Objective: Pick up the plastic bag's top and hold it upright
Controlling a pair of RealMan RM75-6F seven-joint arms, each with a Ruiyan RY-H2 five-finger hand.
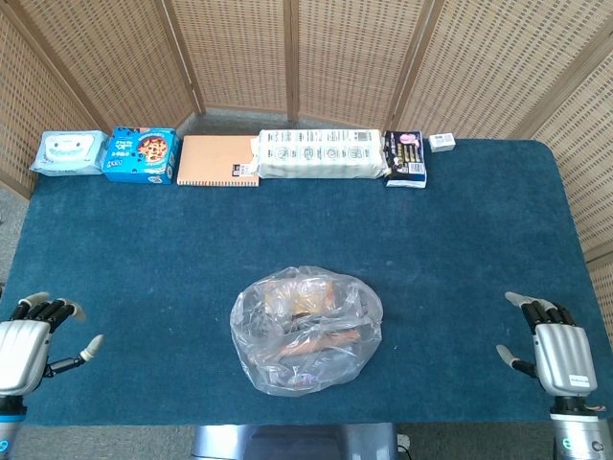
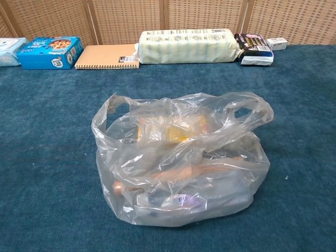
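A clear plastic bag (image 1: 306, 331) (image 2: 181, 160) lies slumped on the blue table near the front middle, with food items inside. Its two handle loops sag at the top, one on the left (image 2: 107, 109) and one on the right (image 2: 247, 111). My left hand (image 1: 27, 347) hovers at the table's front left corner, far from the bag, fingers apart and holding nothing. At the front right corner my right hand (image 1: 557, 350) is likewise spread and empty. Neither hand shows in the chest view.
Along the far edge stand a wipes pack (image 1: 67, 151), a blue snack box (image 1: 141, 154), an orange notebook (image 1: 218, 160), a long pale package (image 1: 321, 153), a dark packet (image 1: 404, 158) and a small white box (image 1: 442, 142). Wicker screens rise behind the table (image 1: 460, 230).
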